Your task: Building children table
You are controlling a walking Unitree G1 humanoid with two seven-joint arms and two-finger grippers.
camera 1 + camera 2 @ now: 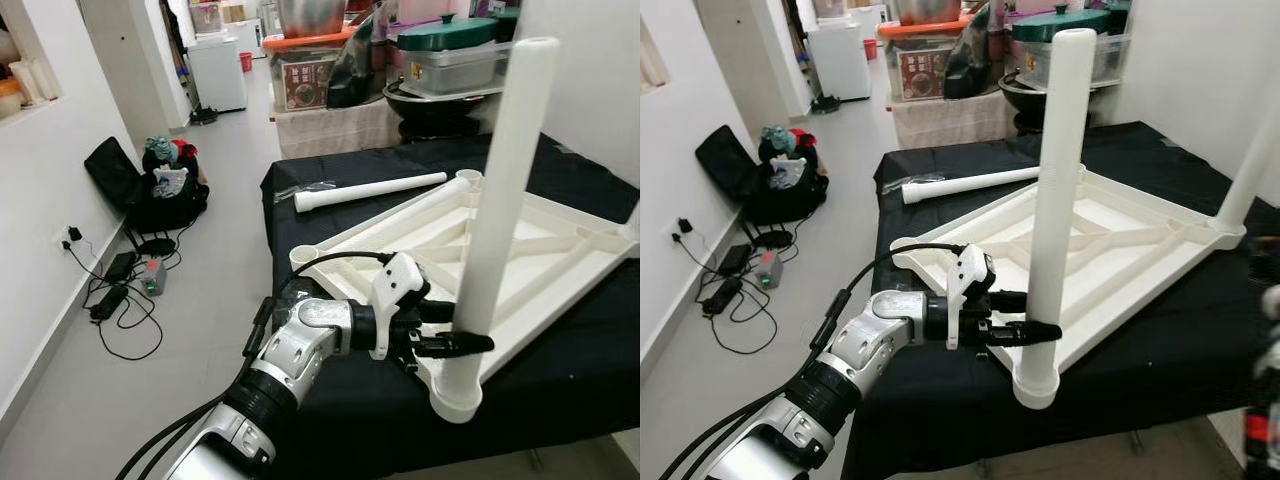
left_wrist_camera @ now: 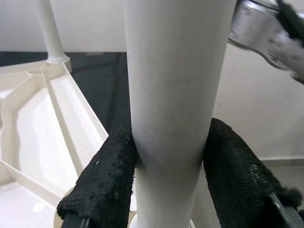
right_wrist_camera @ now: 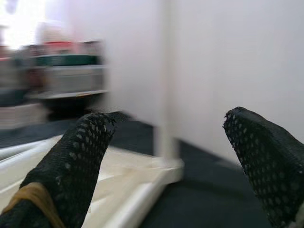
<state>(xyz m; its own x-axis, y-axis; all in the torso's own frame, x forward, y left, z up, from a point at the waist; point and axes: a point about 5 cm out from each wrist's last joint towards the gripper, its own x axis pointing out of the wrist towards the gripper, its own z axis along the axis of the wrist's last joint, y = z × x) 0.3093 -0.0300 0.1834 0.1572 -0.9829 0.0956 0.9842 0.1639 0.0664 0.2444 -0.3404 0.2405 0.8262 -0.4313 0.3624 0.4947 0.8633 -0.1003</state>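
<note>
A white plastic tabletop (image 1: 520, 245) lies upside down on a table under a black cloth (image 1: 330, 170). One white leg (image 1: 505, 190) stands upright in the near corner socket. My left gripper (image 1: 462, 330) is shut on this leg low down, and its black pads (image 2: 102, 175) press both sides of the tube (image 2: 173, 104). A second leg (image 1: 1252, 150) stands in the far right corner. A third leg (image 1: 370, 190) lies loose on the cloth behind the tabletop. My right gripper (image 3: 178, 147) is open and holds nothing, facing the tabletop's right corner in a blurred view.
On the floor to the left are a black bag (image 1: 150, 190), a power strip and cables (image 1: 120, 290). Behind the table stand a bench with pots and boxes (image 1: 440, 60) and a small fridge (image 1: 218, 70). A white wall (image 1: 590, 70) closes the right side.
</note>
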